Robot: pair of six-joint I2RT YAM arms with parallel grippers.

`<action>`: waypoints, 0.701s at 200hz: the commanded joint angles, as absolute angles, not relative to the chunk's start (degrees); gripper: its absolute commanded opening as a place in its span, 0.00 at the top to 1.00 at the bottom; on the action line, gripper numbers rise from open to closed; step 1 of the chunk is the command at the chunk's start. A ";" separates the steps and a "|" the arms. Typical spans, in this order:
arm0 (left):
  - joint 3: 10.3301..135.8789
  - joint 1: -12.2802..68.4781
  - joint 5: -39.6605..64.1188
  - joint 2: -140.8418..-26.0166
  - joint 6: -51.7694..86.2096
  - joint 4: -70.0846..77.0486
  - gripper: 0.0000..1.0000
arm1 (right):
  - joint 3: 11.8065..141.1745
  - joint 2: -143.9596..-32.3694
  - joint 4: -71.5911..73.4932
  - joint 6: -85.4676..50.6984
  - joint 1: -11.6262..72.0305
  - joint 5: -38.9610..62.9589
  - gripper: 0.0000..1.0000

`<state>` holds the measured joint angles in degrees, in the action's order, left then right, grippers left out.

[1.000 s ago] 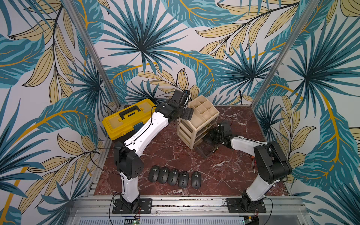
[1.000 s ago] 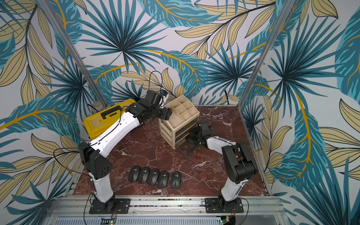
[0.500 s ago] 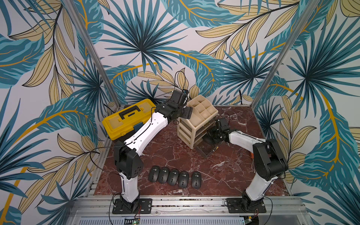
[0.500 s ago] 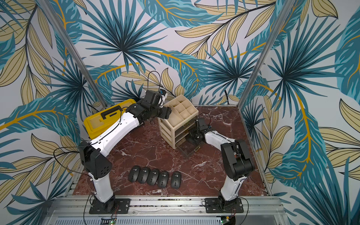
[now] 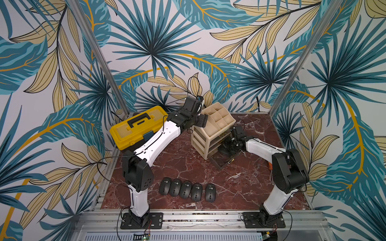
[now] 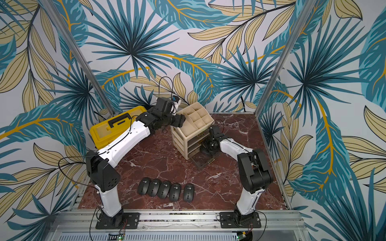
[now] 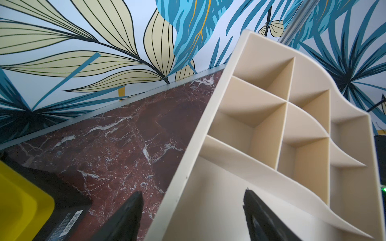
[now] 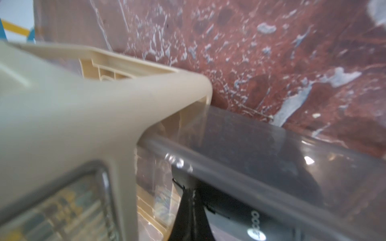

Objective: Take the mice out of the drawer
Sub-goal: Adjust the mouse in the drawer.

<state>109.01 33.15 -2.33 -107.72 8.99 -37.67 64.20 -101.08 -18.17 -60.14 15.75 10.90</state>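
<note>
the right gripper (image 8: 186, 200) is pinched fully closed with nothing between its fingers. its tip reaches down inside the pulled-out smoky clear plastic drawer (image 8: 229, 167) at the bottom of the beige plastic drawer unit with a gridded top (image 5: 201, 141). the last small black oval mouse with a round white logo (image 8: 234, 226) lies in the drawer just beside those closed fingers — whether it touches them cannot be told. in both top views this hand sits low over the open drawer. well apart from it, toward the arm bases, the row of five matching black mice (image 5: 185, 188) lies side by side on the red marble tabletop (image 5: 188, 162). the left gripper (image 7: 192, 193) stands wide open and holds nothing — one finger outside the unit's top wall, the other inside its tray.
</note>
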 commanded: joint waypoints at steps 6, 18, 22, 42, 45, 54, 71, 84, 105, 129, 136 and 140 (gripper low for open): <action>106.75 33.83 -0.35 -107.93 8.44 -40.08 0.23 | 61.17 -97.18 -22.70 -57.22 15.56 12.66 1.00; 106.86 33.84 -0.40 -107.93 8.52 -40.13 0.22 | 60.42 -95.95 -21.15 -57.71 15.48 11.66 1.00; 106.79 33.76 -0.24 -107.93 8.53 -40.08 0.22 | 60.11 -95.67 -20.47 -57.89 15.47 11.43 1.00; 106.83 33.79 0.18 -108.11 8.77 -40.29 0.22 | 59.20 -95.45 -16.38 -59.57 14.99 11.16 1.00; 106.79 33.78 0.30 -108.15 8.79 -40.34 0.23 | 59.09 -95.48 -15.68 -59.93 14.95 11.10 1.00; 106.81 33.80 0.37 -108.27 8.87 -40.31 0.22 | 58.64 -95.52 -13.39 -60.72 14.78 11.07 1.00; 106.72 33.72 0.33 -108.28 8.79 -40.34 0.22 | 58.83 -96.09 -10.55 -61.50 14.77 10.45 1.00; 106.74 33.81 0.25 -108.28 8.70 -40.34 0.22 | 59.43 -96.64 -11.00 -61.65 14.69 8.61 1.00; 106.65 33.80 0.57 -108.27 8.88 -40.24 0.22 | 59.68 -97.44 -10.43 -62.55 14.74 6.02 1.00; 106.35 33.79 0.72 -108.45 9.12 -40.14 0.23 | 59.84 -98.97 -10.61 -63.54 14.72 3.90 1.00; 106.28 33.76 0.70 -108.46 9.14 -40.06 0.23 | 59.92 -99.34 -11.07 -63.71 14.77 2.99 1.00; 106.26 33.82 0.76 -108.44 9.21 -40.01 0.23 | 59.79 -99.47 -11.22 -63.84 14.76 2.55 1.00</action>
